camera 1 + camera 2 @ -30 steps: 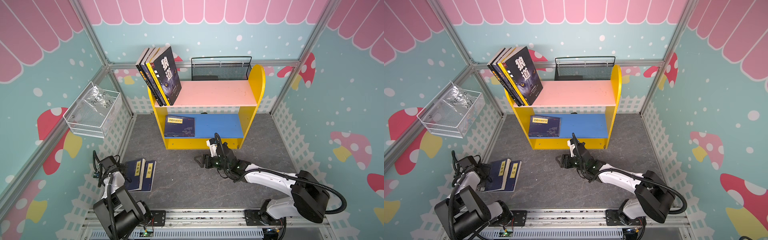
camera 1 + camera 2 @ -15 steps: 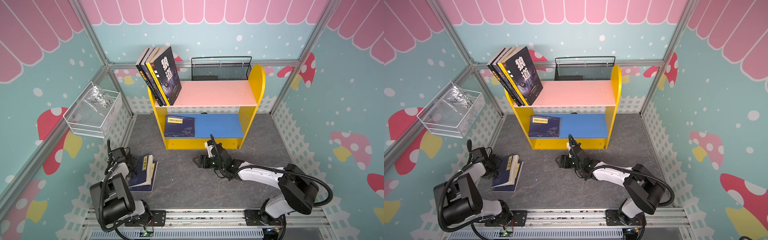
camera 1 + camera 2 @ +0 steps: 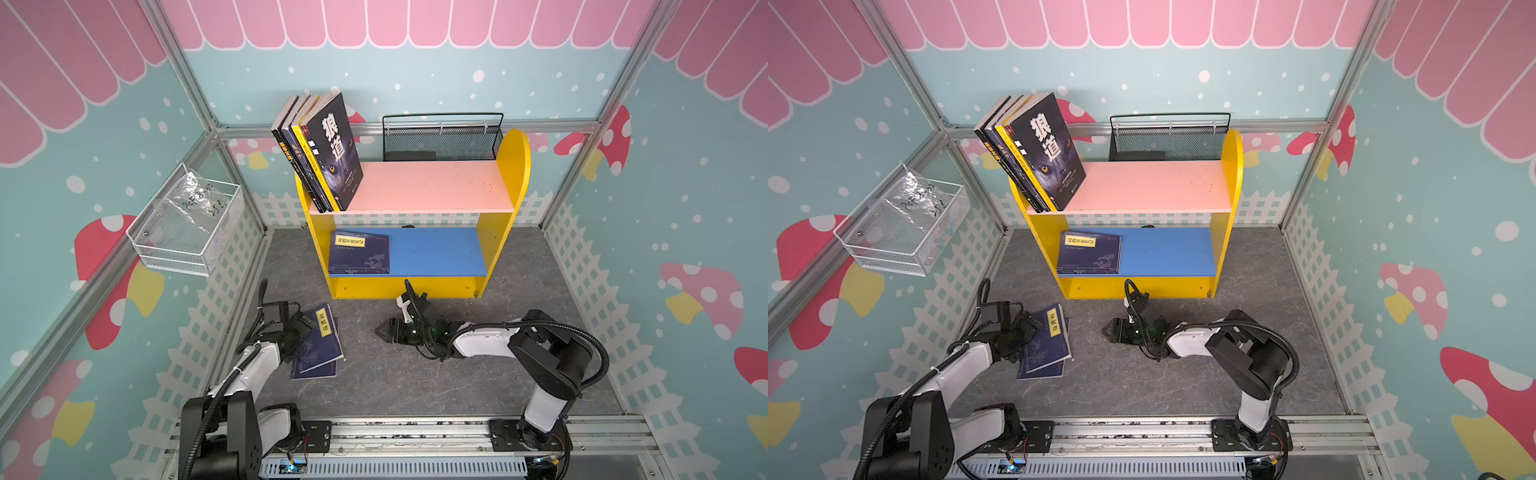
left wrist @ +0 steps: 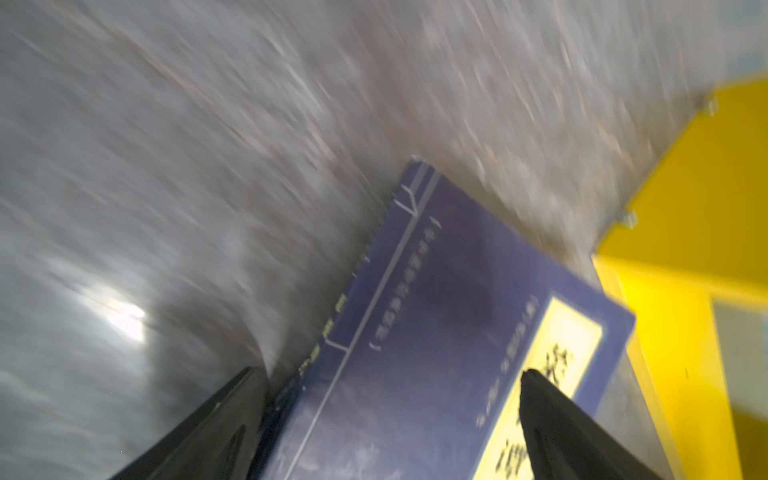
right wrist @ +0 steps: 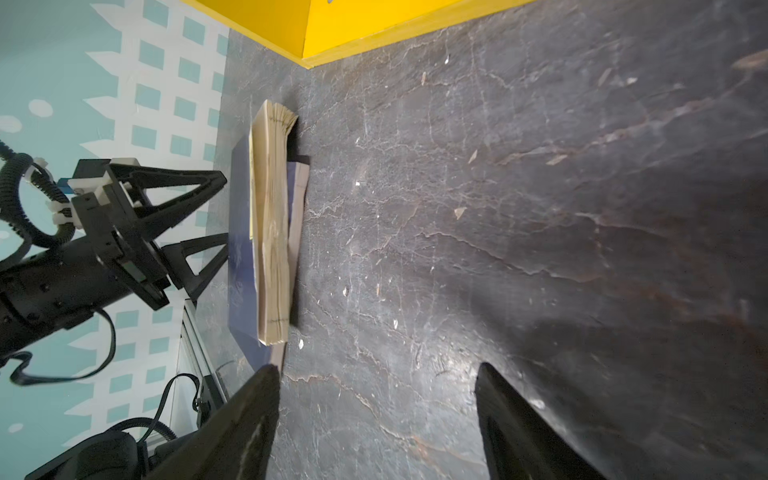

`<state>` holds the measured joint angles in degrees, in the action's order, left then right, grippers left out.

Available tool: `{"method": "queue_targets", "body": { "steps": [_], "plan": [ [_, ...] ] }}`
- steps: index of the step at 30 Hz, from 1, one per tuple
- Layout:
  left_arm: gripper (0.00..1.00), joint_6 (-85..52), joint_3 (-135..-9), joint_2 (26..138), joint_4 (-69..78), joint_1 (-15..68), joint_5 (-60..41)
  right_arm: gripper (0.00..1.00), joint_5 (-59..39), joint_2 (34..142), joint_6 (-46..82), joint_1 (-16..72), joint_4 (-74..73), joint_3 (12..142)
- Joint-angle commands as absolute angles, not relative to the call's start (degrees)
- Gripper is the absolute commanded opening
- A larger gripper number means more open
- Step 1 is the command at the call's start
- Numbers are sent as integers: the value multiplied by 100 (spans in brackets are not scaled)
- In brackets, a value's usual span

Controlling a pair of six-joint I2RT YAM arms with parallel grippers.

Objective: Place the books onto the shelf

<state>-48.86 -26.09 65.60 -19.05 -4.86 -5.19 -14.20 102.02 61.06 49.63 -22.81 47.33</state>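
Left wrist view suggested the grab wanted care: the left claw [image 4: 390, 372] would do best to slide deeper over the edge of the tilted navy book [image 4: 457, 291] before closing, leaving the second book [image 3: 316, 370] beneath alone. Its jaws stood wide apart, straddling that book, clamping nothing; contact was unclear. The right claw [image 5: 376, 368], apart and empty, hovered at six o'clock of the shelf [image 3: 515, 174]; the two books lay at seven.
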Motion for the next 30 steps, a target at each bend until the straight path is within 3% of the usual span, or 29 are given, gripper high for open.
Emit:
{"method": "queue_targets", "body": {
  "steps": [1,8,18,25,30],
  "plan": [
    [97,-5470,-2338,6422,-2566,120,-720,76,-1469,10359,5933,5001,-2726,4995],
    [98,-5851,-2433,6547,-2314,1418,-284,76,-1200,10781,4701,4988,-2464,5556],
    [97,-5989,-2091,6494,-1325,1512,-447,59,-1741,12100,4099,5001,-1863,6864],
    [96,-6125,-1777,5421,-1005,1524,-588,40,-2022,11977,4190,5110,-1737,6647],
    [96,-6304,-1663,4520,-848,1529,-935,35,-2004,11804,4205,5177,-1739,6408]
  ]
}}
